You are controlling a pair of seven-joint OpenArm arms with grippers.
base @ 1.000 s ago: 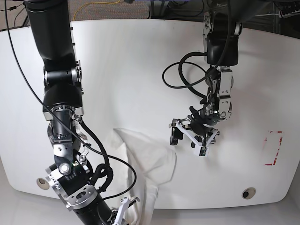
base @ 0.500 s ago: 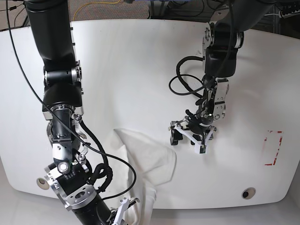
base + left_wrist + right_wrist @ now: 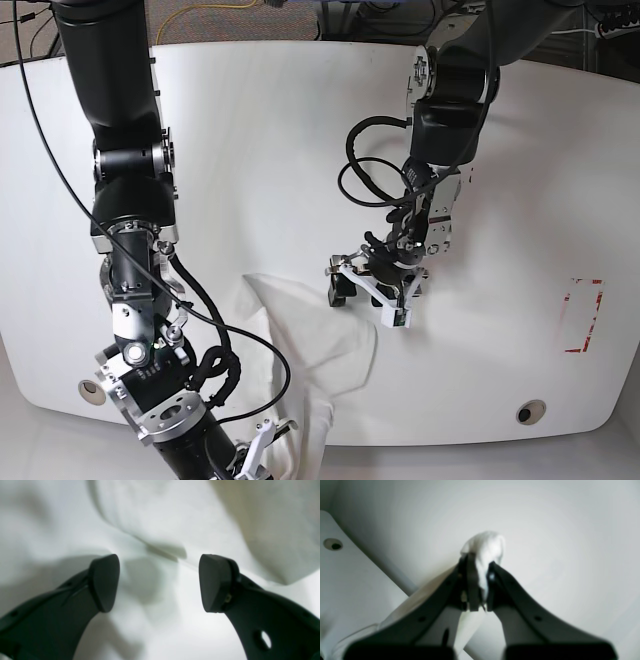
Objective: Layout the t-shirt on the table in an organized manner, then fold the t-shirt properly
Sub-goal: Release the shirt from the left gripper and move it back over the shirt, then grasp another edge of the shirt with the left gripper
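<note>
Jaws of the left gripper spread wide, empty, poised low over the far edge of the t-shirt. Seen from the left wrist: both dark fingertips well apart, blurred white cloth folds beyond them from 10 to 2 o'clock, bare glossy surface underneath at 6 o'clock, no cloth between the tips. Jaws of the right gripper clamped together on a bunched pinch of the white t-shirt, a tuft poking out past the tips toward 12 o'clock, more cloth trailing down between the fingers toward 6 o'clock. Off at 9 o'clock in that wrist view, a round grommet hole in the surface edge.

From the base view: t-shirt crumpled at about 6 o'clock on the surface, part held up by the right gripper, print not readable. Right gripper mostly cut off at the bottom border, around 7 o'clock. Red-white tape rectangle near 3 o'clock, well apart from the cloth. Second grommet hole near 5 o'clock.
</note>
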